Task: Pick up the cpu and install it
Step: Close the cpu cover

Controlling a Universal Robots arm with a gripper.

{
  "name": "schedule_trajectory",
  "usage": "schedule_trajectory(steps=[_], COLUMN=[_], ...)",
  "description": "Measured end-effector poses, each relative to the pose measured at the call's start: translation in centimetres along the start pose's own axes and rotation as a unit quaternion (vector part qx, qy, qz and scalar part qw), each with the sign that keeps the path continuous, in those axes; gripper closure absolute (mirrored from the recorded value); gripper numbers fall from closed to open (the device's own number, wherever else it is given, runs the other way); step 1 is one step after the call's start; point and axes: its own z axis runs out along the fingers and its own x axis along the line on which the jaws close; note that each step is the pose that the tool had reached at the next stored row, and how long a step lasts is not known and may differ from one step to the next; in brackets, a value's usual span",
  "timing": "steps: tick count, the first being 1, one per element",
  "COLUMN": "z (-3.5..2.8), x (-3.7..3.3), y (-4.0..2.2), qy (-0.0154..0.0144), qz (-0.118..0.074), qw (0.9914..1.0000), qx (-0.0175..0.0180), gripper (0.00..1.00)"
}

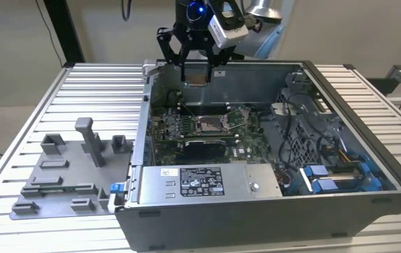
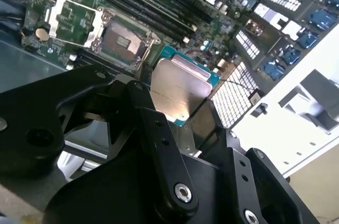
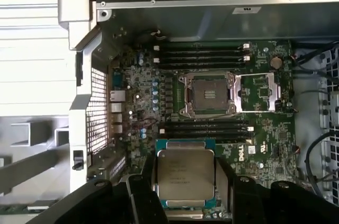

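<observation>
My gripper (image 1: 197, 79) hangs above the back of the open computer case (image 1: 271, 211), shut on the cpu (image 1: 198, 79), a flat square chip with a silver-grey top. In both wrist views the cpu (image 3: 185, 173) (image 2: 177, 92) sits between the black fingers (image 3: 228, 181), held by its edges. The open socket (image 3: 207, 95) on the motherboard lies below and apart from the chip, its metal frame folded back beside it. In the exterior view the socket (image 1: 209, 124) is in the middle of the board, nearer the camera than the gripper.
A grey plastic fixture (image 1: 67, 174) with upright blocks lies on the slatted table at the exterior view's left. Inside the case are memory slots (image 3: 204, 53), a power supply (image 1: 208, 182), and cables with blue drive bays (image 1: 334, 174) at the exterior view's right.
</observation>
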Motion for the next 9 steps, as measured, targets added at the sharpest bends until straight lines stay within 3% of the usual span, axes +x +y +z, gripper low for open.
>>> schedule_trajectory(steps=[9], z=[0.21], x=[-0.1], y=[2.03], qy=[-0.0002], qz=[0.002], qw=[1.0], qx=[0.0], gripper=[1.0])
